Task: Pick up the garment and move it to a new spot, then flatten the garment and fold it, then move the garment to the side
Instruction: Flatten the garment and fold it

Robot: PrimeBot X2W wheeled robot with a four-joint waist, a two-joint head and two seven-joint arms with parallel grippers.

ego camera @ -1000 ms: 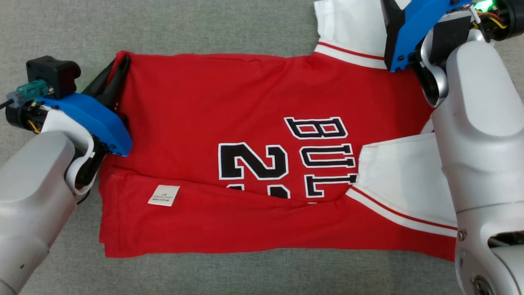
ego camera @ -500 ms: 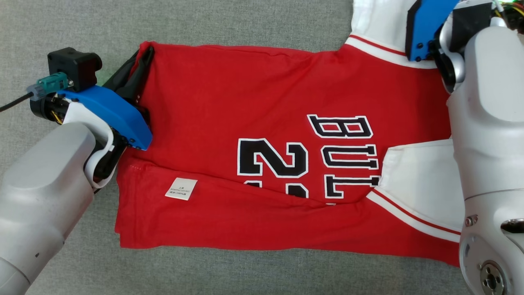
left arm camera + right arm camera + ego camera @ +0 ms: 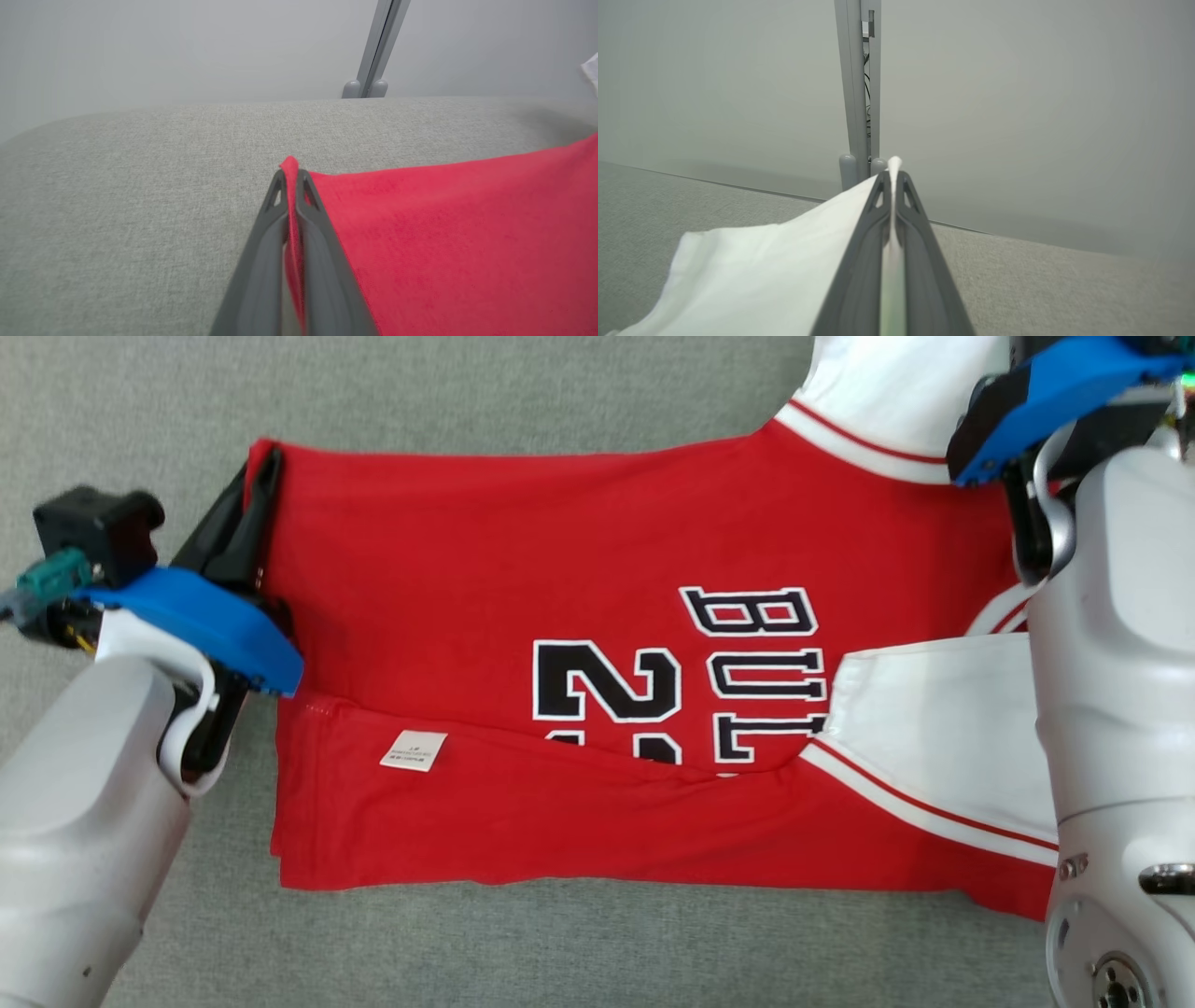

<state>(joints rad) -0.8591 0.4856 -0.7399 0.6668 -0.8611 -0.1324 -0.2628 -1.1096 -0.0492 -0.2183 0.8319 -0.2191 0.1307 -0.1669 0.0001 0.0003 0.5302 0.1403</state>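
The garment [image 3: 523, 569] is a red jersey with white sleeves and black lettering, spread across the grey surface, its near edge folded over with a small white label [image 3: 413, 750] showing. My left gripper [image 3: 263, 467] is shut on the garment's far left red corner [image 3: 290, 164], cloth pinched between its fingers [image 3: 261, 242]. My right gripper [image 3: 891, 179] is shut on the white sleeve [image 3: 766, 275] at the far right, the fabric poking out past its tips. Those fingers are beyond the top edge of the head view.
The grey fabric surface [image 3: 560, 952] extends around the garment on the near, far and left sides. A pale wall with a vertical metal post [image 3: 859, 84] stands beyond the surface's far edge. My pale forearms [image 3: 1111, 709] sit at both lower corners of the head view.
The right gripper has shut on the white sleeve. The head camera has shifted between frames. The left gripper keeps its grip on the red corner.
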